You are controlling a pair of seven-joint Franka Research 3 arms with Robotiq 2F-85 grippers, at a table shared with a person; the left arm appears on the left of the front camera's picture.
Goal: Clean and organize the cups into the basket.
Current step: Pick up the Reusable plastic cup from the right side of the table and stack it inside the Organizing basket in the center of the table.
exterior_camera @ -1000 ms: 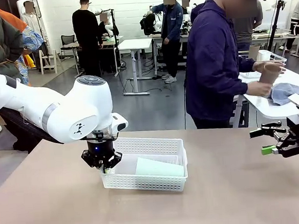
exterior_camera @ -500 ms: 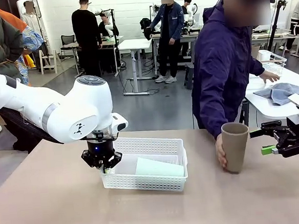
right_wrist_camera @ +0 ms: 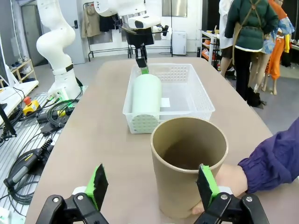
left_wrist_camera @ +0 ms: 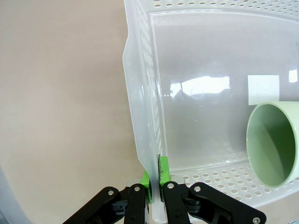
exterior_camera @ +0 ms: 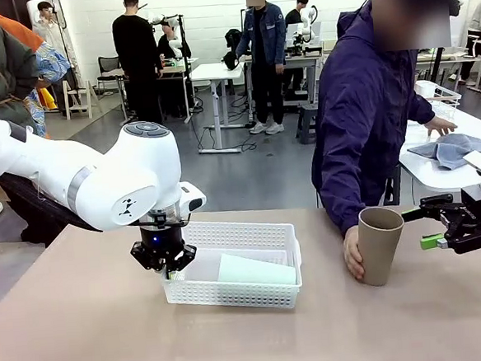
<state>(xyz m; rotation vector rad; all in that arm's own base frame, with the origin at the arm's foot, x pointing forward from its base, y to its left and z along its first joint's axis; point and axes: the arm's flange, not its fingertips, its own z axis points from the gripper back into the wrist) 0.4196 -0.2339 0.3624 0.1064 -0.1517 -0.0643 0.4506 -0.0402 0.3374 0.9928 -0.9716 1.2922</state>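
The white lattice basket (exterior_camera: pixel 252 234) sits mid-table, and the pale mint cup (exterior_camera: pixel 257 269) lies on its side inside it. My left gripper (exterior_camera: pixel 171 270) is shut on the basket's left wall (left_wrist_camera: pixel 140 116); its green pads (left_wrist_camera: pixel 145 178) pinch the rim. The mint cup's mouth (left_wrist_camera: pixel 275 142) faces this gripper. A tan cup (exterior_camera: pixel 380 245) stands upright on the table at right, a person's hand (exterior_camera: pixel 353 253) around its left side. My right gripper (exterior_camera: pixel 429 227) hovers open just right of it. In the right wrist view the tan cup (right_wrist_camera: pixel 188 163) stands between the open fingers (right_wrist_camera: pixel 99 185).
The person in a dark blue jacket (exterior_camera: pixel 364 114) leans over the table's far right edge. A side table (exterior_camera: pixel 449 153) with a blue cloth and a wire basket lies behind. Bare tabletop (exterior_camera: pixel 111 338) stretches along the front and left.
The person turned from the side table and set the tan cup down on the table in front of my right gripper. Neither arm moved.
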